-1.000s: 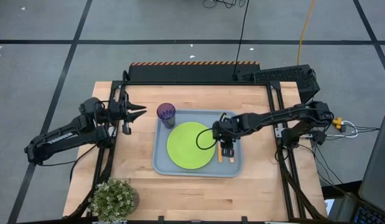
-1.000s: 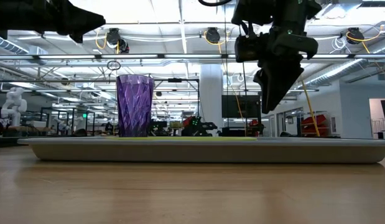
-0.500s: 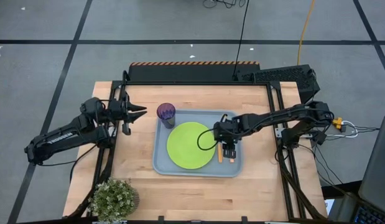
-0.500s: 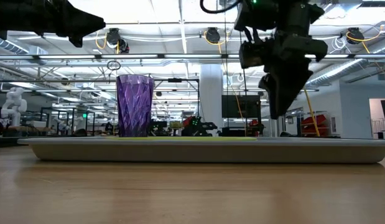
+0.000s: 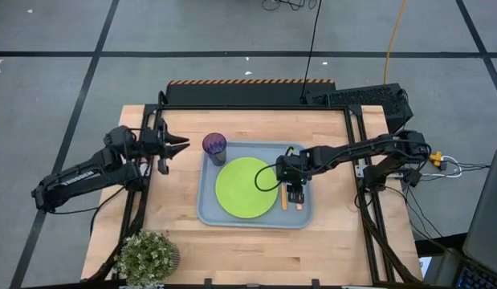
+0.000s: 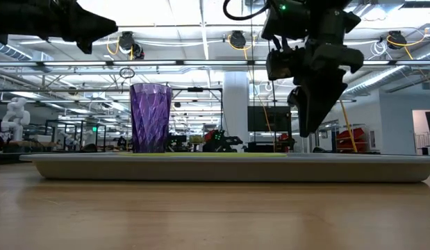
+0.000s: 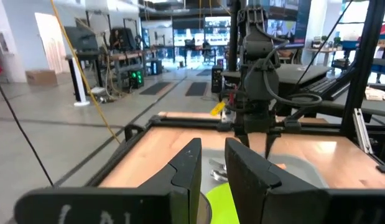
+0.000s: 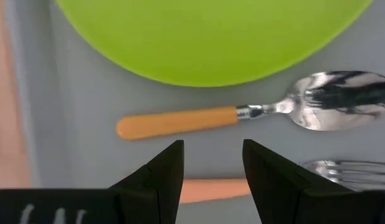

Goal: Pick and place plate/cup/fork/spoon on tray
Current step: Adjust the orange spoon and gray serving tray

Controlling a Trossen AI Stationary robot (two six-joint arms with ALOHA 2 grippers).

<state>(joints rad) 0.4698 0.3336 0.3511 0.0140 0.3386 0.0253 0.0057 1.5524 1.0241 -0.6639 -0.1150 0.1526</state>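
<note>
Right gripper (image 8: 212, 163), fingers spread and empty, hangs over the fork (image 8: 285, 177), a stiff, light, slippery thing best held at its orange handle.

One tray (image 5: 209, 210) sits on the table. On it are one plate (image 5: 244, 187), one cup (image 5: 214, 148) at the plate's 10 o'clock, one spoon (image 8: 242, 116) and one fork (image 8: 341, 168). One potted plant (image 5: 146, 257) stands at the table's 7 o'clock.
</note>
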